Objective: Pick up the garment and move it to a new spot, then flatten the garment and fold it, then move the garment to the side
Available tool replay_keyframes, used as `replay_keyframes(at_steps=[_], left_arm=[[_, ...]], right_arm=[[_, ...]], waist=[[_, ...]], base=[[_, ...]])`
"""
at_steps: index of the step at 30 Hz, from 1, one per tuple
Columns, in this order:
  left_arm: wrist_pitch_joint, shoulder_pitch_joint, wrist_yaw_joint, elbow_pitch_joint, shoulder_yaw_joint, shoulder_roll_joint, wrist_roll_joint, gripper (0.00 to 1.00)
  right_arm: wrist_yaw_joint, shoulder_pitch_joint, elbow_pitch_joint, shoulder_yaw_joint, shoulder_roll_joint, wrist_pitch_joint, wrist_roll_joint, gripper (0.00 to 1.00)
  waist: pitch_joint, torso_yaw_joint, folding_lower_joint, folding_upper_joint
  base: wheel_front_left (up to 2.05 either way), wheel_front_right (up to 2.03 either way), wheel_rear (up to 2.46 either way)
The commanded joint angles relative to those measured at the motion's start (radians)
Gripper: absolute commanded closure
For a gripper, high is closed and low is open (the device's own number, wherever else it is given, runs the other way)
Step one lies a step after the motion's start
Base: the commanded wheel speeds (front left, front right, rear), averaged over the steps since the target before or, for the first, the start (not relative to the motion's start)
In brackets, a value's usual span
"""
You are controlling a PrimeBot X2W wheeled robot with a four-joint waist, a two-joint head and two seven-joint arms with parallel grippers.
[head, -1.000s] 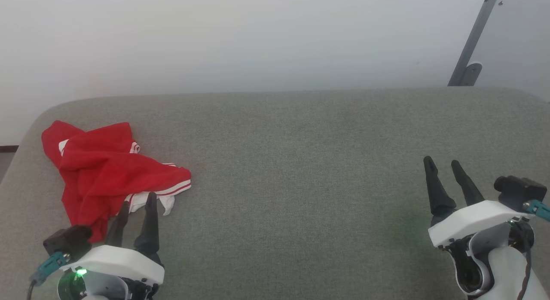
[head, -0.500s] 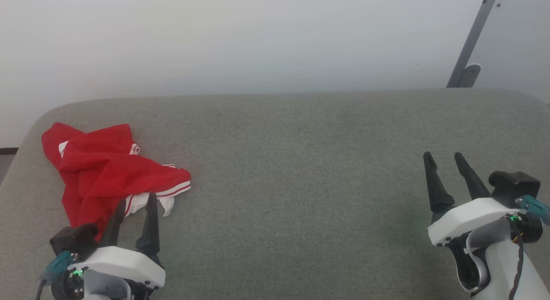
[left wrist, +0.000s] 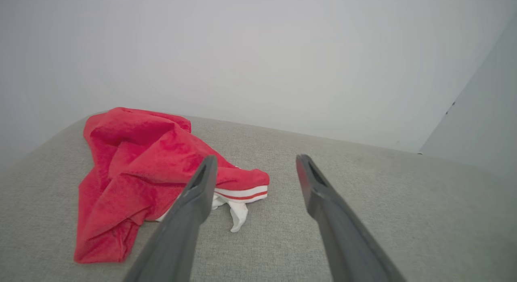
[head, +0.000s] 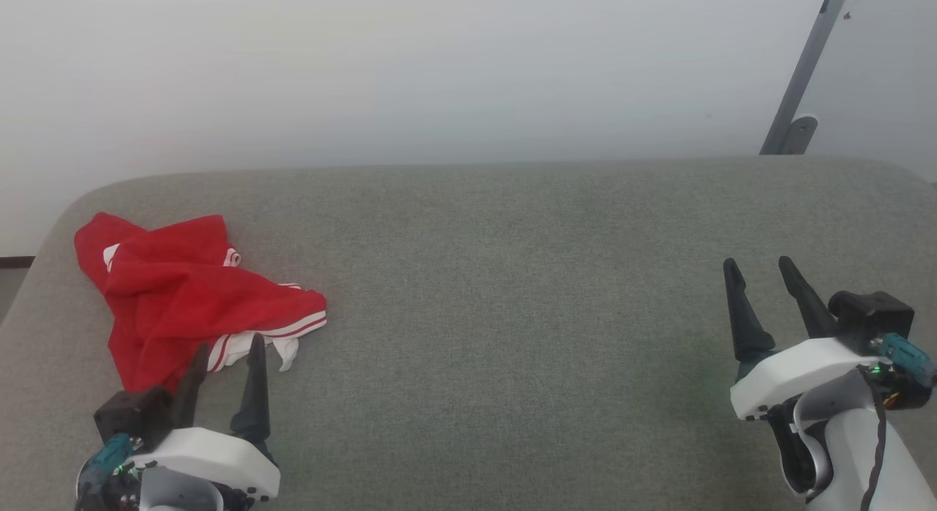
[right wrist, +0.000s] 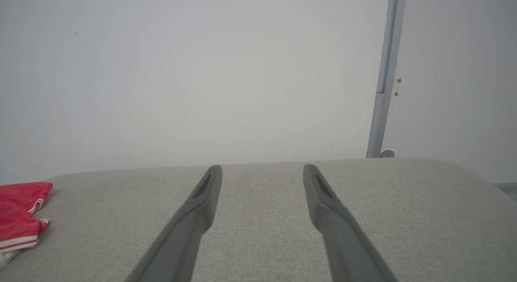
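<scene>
The garment lies crumpled at the far left of the grey padded surface, bright red with a red-and-white striped hem and a white scrap at its near edge. My left gripper is open just in front of that near edge, its fingertips apart from the cloth. In the left wrist view the garment lies ahead and to the left of the open left gripper. My right gripper stands open at the lower right, far from the garment. The right wrist view shows the garment's edge at the far left, beyond the open right gripper.
A pale wall runs close behind the padded surface. A grey metal post with a foot bracket stands at the back right. The surface's rounded left edge lies just beyond the garment.
My left gripper has drawn back slightly toward me, away from the garment's near edge. The right gripper has risen a little. The head view has shifted slightly. The garment has not moved.
</scene>
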Motion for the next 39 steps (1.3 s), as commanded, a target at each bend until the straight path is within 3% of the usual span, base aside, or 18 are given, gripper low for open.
replay_keyframes(at_steps=[1,39], left_arm=[[-0.011,-0.004,-0.007,0.003,0.005,0.001,0.024,0.00],[-0.078,-0.023,-0.054,0.103,0.036,-0.019,0.237,0.00]], right_arm=[[0.000,-0.019,-0.001,-0.004,-0.001,-0.013,-0.017,0.00],[0.000,-0.012,0.017,-0.037,0.001,-0.080,-0.144,0.00]], waist=[[-0.002,0.000,0.0000,0.0000],[-0.015,0.015,0.0000,0.0000]], base=[[0.00,0.00,0.00],[0.00,0.00,0.00]])
